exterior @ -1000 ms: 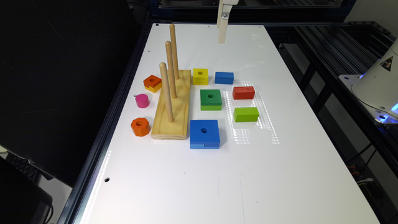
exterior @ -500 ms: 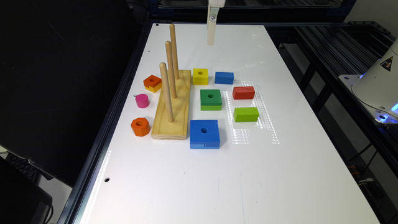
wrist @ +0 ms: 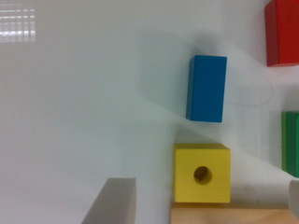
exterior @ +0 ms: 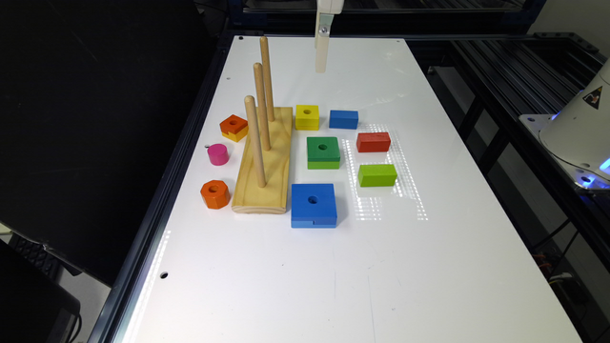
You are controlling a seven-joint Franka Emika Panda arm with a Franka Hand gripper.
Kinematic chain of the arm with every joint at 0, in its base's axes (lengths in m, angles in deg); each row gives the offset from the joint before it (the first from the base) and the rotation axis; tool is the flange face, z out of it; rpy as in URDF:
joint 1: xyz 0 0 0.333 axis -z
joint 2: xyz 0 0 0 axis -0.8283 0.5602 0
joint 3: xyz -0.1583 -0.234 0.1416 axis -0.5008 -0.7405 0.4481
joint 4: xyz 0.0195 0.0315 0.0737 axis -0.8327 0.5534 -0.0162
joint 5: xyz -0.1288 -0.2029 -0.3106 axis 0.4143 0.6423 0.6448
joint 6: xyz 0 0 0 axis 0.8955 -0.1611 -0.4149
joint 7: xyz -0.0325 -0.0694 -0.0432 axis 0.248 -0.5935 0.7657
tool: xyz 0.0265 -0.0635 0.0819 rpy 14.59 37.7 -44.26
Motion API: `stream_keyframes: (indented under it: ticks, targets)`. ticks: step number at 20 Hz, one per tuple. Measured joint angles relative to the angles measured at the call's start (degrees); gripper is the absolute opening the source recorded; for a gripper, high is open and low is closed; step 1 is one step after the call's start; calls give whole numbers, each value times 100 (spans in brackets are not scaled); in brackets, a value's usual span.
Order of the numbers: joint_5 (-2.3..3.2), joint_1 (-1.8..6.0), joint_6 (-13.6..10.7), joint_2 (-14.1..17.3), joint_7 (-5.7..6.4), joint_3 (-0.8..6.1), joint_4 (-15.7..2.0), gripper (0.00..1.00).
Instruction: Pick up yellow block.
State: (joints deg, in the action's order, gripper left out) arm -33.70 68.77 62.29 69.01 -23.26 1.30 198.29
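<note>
High above tabletop (exterior: 429, 247), hand (exterior: 322, 55) hangs, holds nothing; fingers spread. Yellow block (exterior: 307, 117) sits below hand, touching peg board (exterior: 267, 166), blue brick (exterior: 343, 119) just beside. Step: reaching. Next: come straight down, fingers around block, squeeze.

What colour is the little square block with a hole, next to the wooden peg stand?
Yellow all over; the wrist view shows it best.

White table (exterior: 429, 247) as I view it through my cameras. Nearest the gripper (exterior: 322, 59) is the yellow block. Farther from it are the red block (exterior: 373, 142), lime-green block (exterior: 377, 175) and green holed square (exterior: 323, 152); farthest is the large blue holed square (exterior: 313, 205). The three-peg wooden base (exterior: 267, 166) stands to one side, with the orange-topped block (exterior: 233, 127), pink cylinder (exterior: 218, 154) and orange octagon (exterior: 215, 194) beyond it.
</note>
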Motion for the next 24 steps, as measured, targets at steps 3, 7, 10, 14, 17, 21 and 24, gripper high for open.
stream_keyframes:
  ticks: [3, 7, 10, 14, 17, 21, 24]
  targets:
    - [0, 5, -6, 3, 0, -1, 0, 100]
    - [0, 9, 41, 121, 0, -1, 2, 100]
    - [0, 16, 76, 199, 0, -1, -5, 100]
    - [2, 39, 72, 200, -4, -1, -5, 100]
    - [3, 46, 148, 318, -5, -1, 8, 100]
    - [6, 51, 408, 602, -5, -2, -4, 100]
    - [6, 51, 421, 612, -5, -2, -7, 100]
